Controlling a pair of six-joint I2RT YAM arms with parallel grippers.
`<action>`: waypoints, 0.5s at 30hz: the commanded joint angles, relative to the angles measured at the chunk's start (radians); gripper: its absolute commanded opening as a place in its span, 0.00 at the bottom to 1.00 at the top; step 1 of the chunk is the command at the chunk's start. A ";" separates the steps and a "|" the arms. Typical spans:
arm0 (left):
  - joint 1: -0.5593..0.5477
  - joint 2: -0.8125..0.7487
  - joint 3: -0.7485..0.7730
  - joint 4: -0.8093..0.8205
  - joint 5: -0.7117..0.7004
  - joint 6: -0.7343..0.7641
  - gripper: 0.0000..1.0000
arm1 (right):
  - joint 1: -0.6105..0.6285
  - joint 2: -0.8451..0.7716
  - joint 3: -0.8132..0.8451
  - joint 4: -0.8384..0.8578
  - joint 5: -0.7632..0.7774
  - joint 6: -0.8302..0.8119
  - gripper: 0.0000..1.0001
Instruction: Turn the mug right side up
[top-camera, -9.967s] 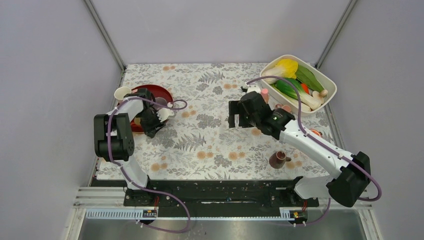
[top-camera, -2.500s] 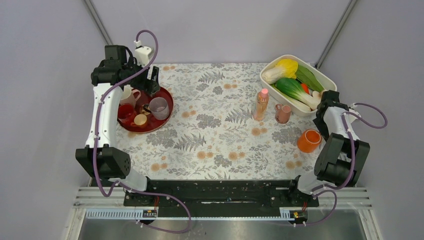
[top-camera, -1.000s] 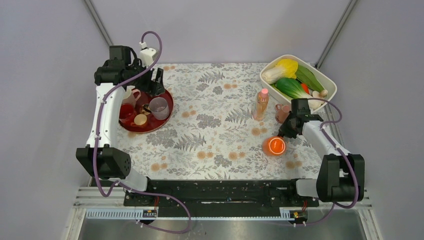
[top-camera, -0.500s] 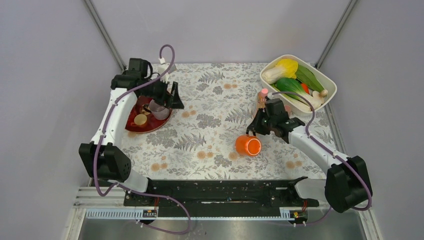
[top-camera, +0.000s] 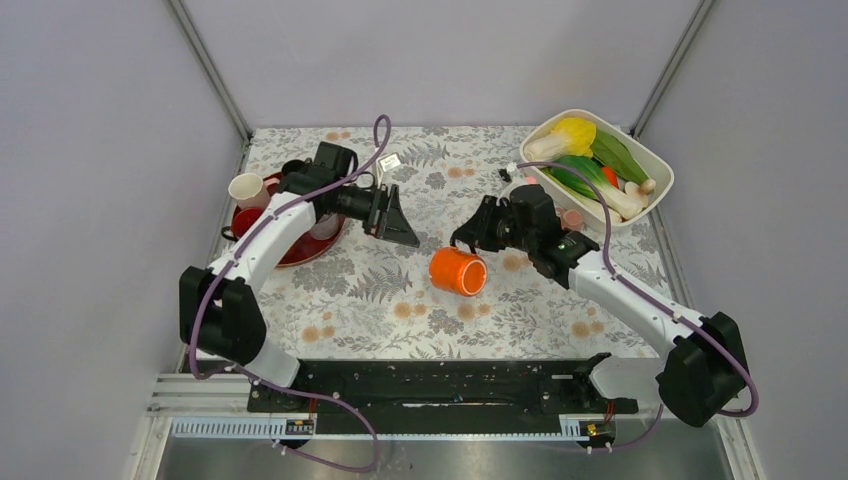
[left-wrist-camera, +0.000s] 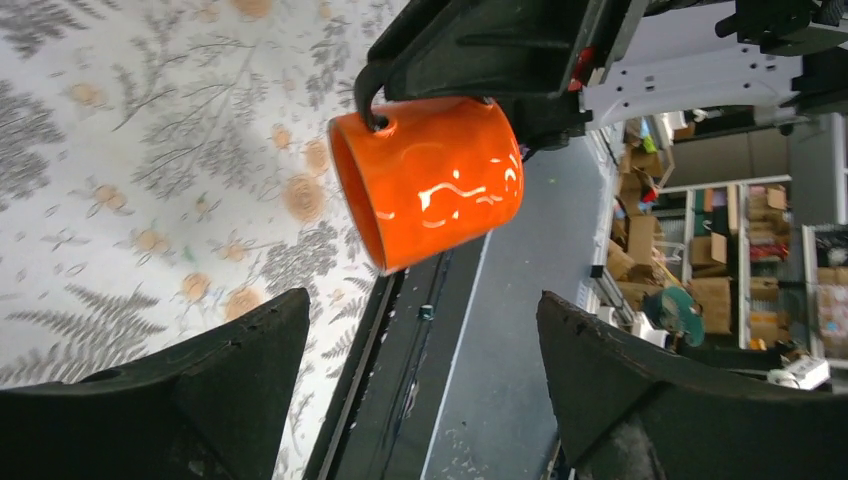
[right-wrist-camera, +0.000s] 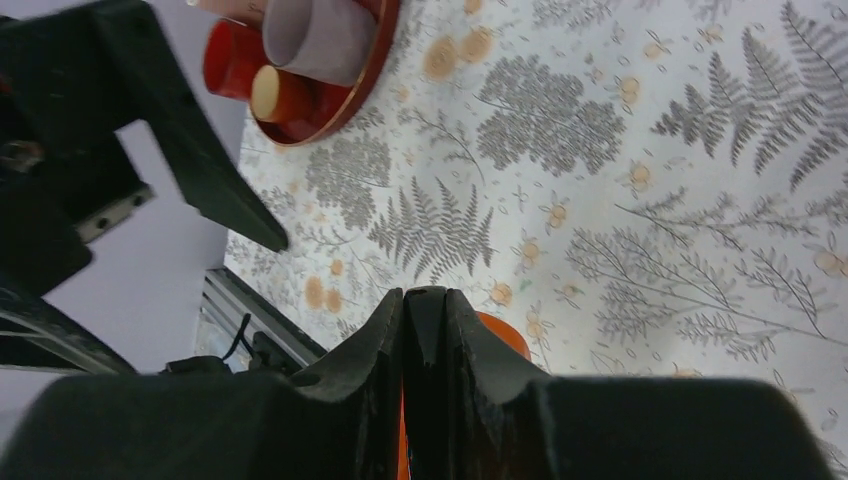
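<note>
The mug (top-camera: 245, 187), pale pink, stands at the left rim of the red tray (top-camera: 290, 250), its whitish inside showing from above. No gripper touches it. My right gripper (top-camera: 468, 238) (right-wrist-camera: 425, 295) is shut on the handle of a glossy orange mug (top-camera: 458, 271) (left-wrist-camera: 430, 180) (right-wrist-camera: 510, 335). That orange mug hangs on its side above the middle of the table. My left gripper (top-camera: 400, 222) (left-wrist-camera: 422, 298) is open, has nothing between its fingers and faces the orange mug from the left, a short way off.
On the red tray (right-wrist-camera: 370, 70) stand a greyish-mauve cup (right-wrist-camera: 320, 35), a red mug (right-wrist-camera: 228, 60) and a small tan cup (right-wrist-camera: 272, 95). A white tub of vegetables (top-camera: 598, 165) sits at the back right, with a small pink cup (top-camera: 572, 215) beside it.
My right arm has carried the orange mug left, from the right side toward the table's middle. My left arm has swung away from the tray toward it and its jaws have widened.
</note>
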 joint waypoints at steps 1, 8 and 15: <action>-0.066 0.059 -0.015 0.189 0.099 -0.157 0.87 | 0.026 -0.021 0.076 0.129 -0.035 0.032 0.00; -0.092 0.104 0.001 0.237 0.111 -0.214 0.84 | 0.040 -0.029 0.100 0.171 -0.047 0.040 0.00; -0.107 0.098 -0.019 0.257 0.211 -0.243 0.59 | 0.043 -0.034 0.113 0.182 -0.039 0.036 0.00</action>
